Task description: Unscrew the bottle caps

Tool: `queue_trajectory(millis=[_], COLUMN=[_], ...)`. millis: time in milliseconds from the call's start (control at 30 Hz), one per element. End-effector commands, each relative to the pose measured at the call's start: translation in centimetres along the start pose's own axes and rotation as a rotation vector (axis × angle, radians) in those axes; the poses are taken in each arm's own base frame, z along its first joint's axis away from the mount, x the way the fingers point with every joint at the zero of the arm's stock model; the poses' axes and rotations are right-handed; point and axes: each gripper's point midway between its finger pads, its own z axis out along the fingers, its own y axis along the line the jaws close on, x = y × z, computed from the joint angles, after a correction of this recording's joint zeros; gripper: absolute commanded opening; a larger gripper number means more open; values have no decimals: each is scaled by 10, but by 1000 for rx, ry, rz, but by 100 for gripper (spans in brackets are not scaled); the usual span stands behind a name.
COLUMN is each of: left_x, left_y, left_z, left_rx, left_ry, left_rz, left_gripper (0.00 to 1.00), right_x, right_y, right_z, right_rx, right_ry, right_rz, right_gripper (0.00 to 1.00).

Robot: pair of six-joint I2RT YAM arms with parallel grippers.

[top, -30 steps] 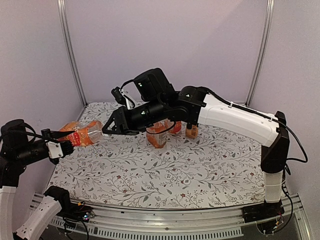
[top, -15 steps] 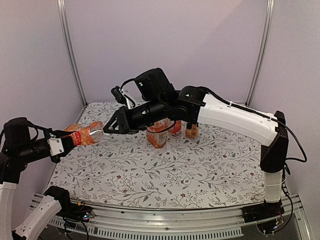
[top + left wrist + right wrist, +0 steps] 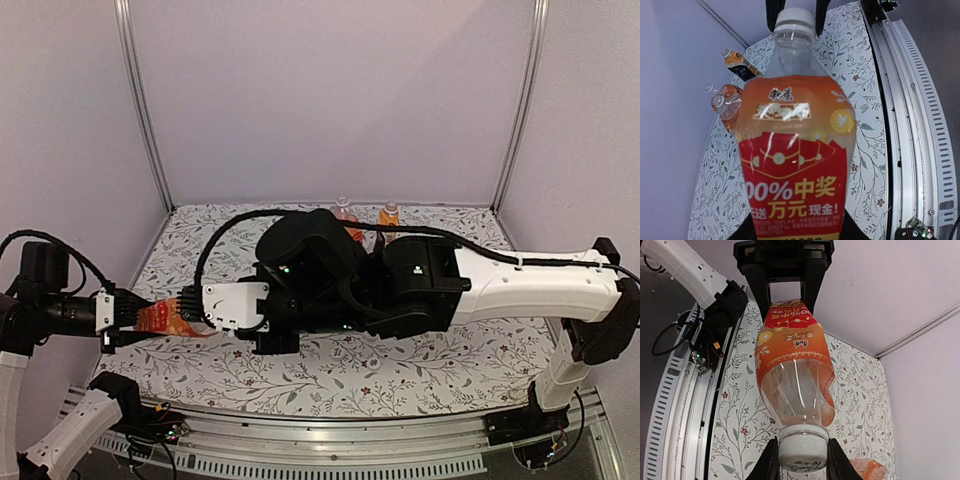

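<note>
My left gripper [image 3: 797, 233] is shut on the base end of a squat clear bottle [image 3: 792, 150] with an orange-red label and holds it lying level above the table's left side [image 3: 165, 318]. Its white bottle cap [image 3: 802, 450] sits between my right gripper's black fingers [image 3: 767, 462], which press on both of its sides. My right gripper [image 3: 802, 460] is shut on that cap. From above, the right gripper [image 3: 198, 312] meets the bottle's neck, and the cap is hidden under the wrist. The left gripper [image 3: 122, 315] is at the far left.
Three more bottles stand at the back of the floral table [image 3: 345, 212] [image 3: 389, 213]. In the left wrist view these are a slim orange-and-black bottle [image 3: 740, 66] and two squat orange ones [image 3: 726, 102]. A metal rail [image 3: 912, 125] runs along the near edge.
The right arm has swung nearer, and its fingers have closed on the cap. The left gripper has lowered the bottle and drawn it nearer.
</note>
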Motion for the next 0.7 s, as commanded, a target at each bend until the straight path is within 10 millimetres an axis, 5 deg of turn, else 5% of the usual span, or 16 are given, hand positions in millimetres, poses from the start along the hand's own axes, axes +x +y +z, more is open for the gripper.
queue_trajectory(millis=[0,133,200,300,333,667], left_x=[-15,-12,-10,-8,-7,11], left_y=[-4,-6,-5,0,3,53], left_z=[-5,-4,-2,-2,-1,-4], left_rx=[20,25,29,22,11,-249], left_ry=[-56,-47,-44,-29,-20,83], left_rz=[34,40,40,20,6,18], left_gripper=[12,12,12,12,12,11], right_x=[8,7,8,5,2,-18], right_y=[10,-5,-8,-15,-18,-55], right_z=[-1,2,1,-2,-5,-39], right_rx=[95,184,205,256,270,62], right_ry=[72,103,108,83,70,-157], right_rz=[-502,-555,-542,-457,-426,292], right_gripper=[0,3,26,85,96,99])
